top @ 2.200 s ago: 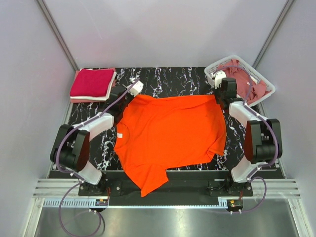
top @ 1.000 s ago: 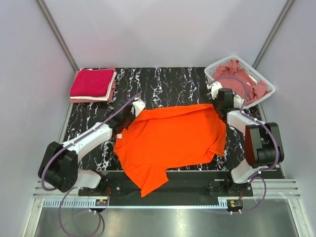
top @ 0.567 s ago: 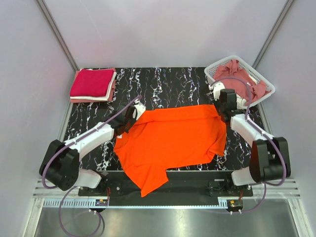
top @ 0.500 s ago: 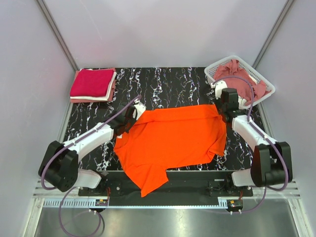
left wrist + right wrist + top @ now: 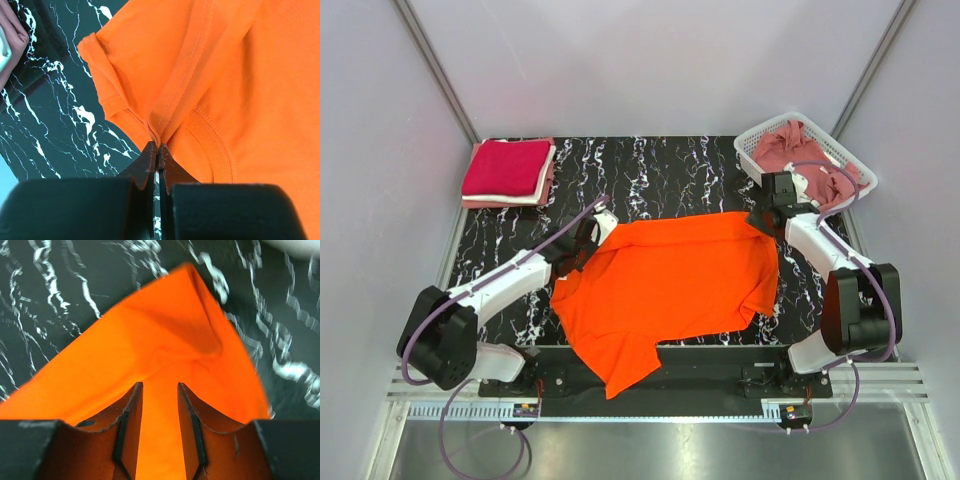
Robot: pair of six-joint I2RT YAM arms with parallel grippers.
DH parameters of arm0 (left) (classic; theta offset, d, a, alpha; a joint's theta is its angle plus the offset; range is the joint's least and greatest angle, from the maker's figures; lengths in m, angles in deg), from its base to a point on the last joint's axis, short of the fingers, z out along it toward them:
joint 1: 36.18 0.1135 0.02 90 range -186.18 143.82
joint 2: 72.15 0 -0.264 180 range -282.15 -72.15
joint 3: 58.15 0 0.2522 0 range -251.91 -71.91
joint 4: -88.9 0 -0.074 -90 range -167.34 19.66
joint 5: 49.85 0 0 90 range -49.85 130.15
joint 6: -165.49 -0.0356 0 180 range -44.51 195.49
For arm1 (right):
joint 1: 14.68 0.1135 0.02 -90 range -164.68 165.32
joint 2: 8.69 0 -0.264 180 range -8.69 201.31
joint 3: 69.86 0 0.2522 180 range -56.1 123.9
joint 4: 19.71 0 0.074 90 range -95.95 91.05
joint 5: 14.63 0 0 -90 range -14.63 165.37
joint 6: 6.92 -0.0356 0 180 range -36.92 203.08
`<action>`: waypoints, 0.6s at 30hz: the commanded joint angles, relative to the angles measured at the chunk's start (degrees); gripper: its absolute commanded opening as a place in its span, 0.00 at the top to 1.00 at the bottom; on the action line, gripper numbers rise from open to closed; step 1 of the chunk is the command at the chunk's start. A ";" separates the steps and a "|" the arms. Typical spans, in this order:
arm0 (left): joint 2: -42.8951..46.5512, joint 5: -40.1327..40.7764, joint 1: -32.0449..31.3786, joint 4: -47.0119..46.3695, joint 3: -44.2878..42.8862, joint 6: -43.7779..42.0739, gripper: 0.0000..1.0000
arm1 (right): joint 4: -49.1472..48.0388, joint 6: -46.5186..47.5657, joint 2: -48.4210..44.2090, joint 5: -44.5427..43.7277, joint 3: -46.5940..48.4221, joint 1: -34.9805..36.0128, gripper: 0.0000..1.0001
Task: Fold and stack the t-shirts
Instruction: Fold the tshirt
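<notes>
The bright orange t-shirt lies spread on the black marble table, its near sleeve hanging over the front edge. My left gripper is shut on the shirt's edge beside the collar rib, seen close in the left wrist view. My right gripper is over the shirt's far right corner. In the right wrist view its jaws stand apart, with orange cloth lying under them. A folded crimson-magenta shirt lies on a pale pink one at the far left.
A white lattice basket at the far right corner holds crumpled dusty rose shirts, close behind my right wrist. Grey walls close in both sides. The arm bases and a metal rail run along the front edge.
Both grippers drew the shirt's far edge toward the front, so the shirt now covers less depth. In the last half second the right wrist shifted back toward the basket; the left gripper stayed put.
</notes>
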 commanded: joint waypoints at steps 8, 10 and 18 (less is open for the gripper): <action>1.80 0.79 -0.18 -0.71 0.27 -0.77 1.00 | 5.24 -37.87 0.10 -4.46 -3.27 -4.32 0.59; 2.15 1.06 -0.26 -0.71 0.27 -0.95 1.00 | 5.50 -40.43 1.24 -3.66 -3.45 -5.28 0.59; 2.42 -0.08 -0.35 -1.32 0.01 -0.86 1.00 | 5.59 -43.86 5.90 0.73 -2.83 -9.68 0.60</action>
